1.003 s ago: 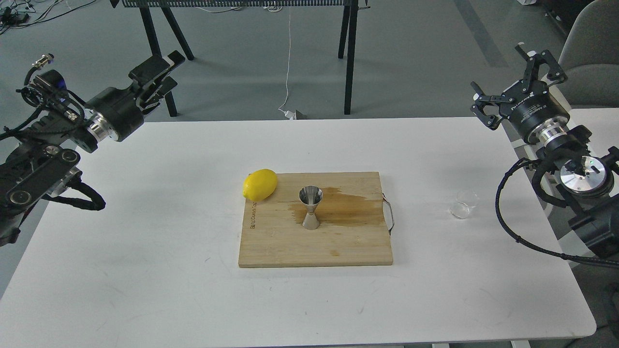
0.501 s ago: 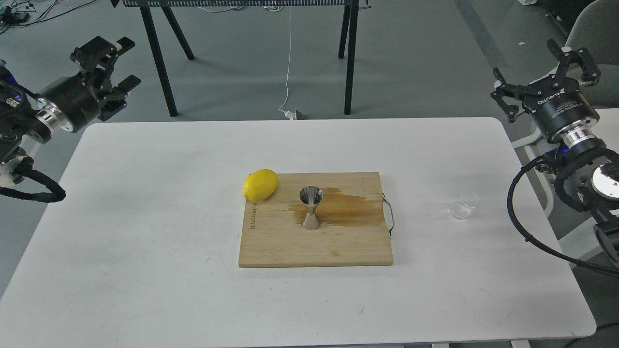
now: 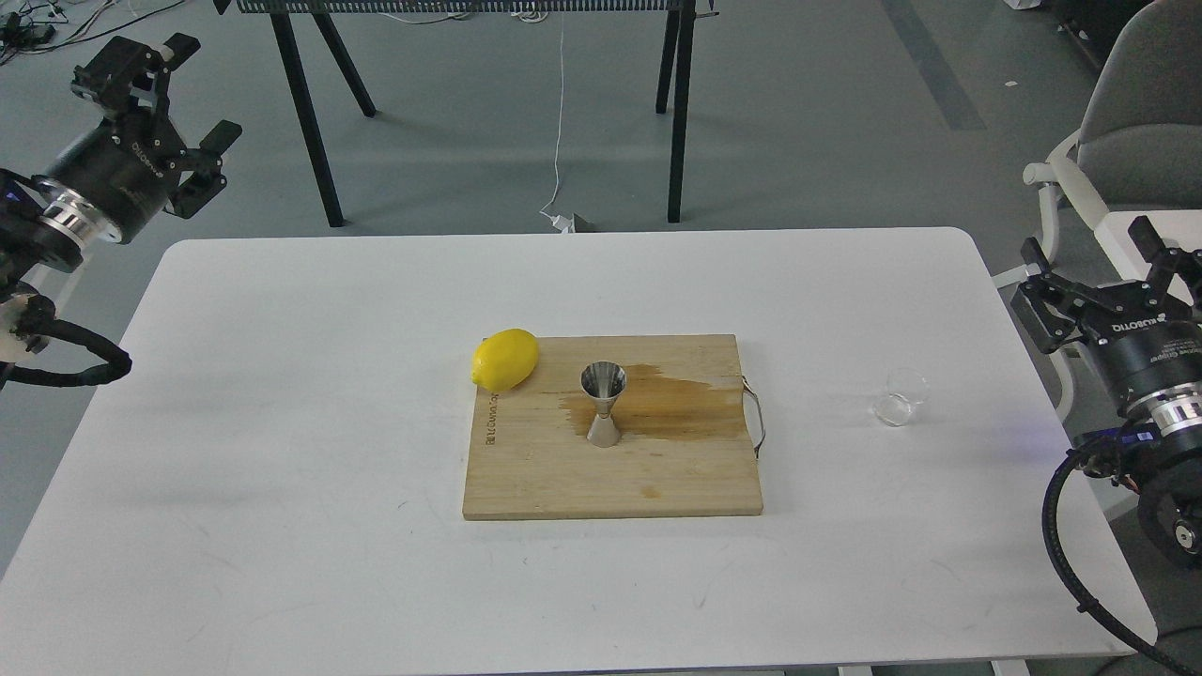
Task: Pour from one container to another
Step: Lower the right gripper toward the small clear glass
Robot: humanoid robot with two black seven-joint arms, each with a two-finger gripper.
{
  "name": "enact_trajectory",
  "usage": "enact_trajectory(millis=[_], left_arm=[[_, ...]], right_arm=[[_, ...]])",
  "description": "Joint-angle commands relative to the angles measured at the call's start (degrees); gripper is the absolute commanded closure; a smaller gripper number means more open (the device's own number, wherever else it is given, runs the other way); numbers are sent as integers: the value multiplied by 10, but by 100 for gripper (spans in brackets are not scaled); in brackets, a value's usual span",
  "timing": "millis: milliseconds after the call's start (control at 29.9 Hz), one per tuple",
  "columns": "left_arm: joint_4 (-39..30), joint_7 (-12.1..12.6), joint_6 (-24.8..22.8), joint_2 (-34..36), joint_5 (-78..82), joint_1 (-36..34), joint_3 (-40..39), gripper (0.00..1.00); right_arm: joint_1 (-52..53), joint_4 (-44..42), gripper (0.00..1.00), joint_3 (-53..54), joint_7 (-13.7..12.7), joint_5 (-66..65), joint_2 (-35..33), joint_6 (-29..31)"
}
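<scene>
A small clear glass cup point(image 3: 901, 397) stands upright on the white table point(image 3: 282, 422), near its right edge. Well to its left, our steel jigger point(image 3: 603, 404) stands upright mid-way across a wooden cutting board point(image 3: 610, 479), beside a dark wet stain point(image 3: 681, 406). A lemon point(image 3: 505, 359) rests on the board's far left corner. Our right gripper point(image 3: 1099, 272) hovers right of the cup, jaws spread, empty. Our left gripper point(image 3: 155, 89) hangs beyond the table's far left corner, jaws spread, empty.

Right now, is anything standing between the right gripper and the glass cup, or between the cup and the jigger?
Nothing visible. The right gripper is open beside the table's right edge, with bare table before the cup. From cup to jigger lie only table and flat board; the lemon sits beyond the jigger.
</scene>
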Motion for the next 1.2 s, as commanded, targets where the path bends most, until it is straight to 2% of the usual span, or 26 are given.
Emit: enact_trajectory(millis=[0,134,735,1170], left_arm=[[0,0,0,-2,1,14,2,0],[-2,0,0,-2,0,17,1,0],[-7,0,0,-6,-2,23,0,0],[-7,0,0,-8,-3,24,0,0]], right_arm=[[-44,12,1,6,1,1,0,0],[-56,11,1,4,2,16,2,-3],[-40,13,1,-2,5,20,52,-187],[-3,12,1,-9,8,-2,72,-281]])
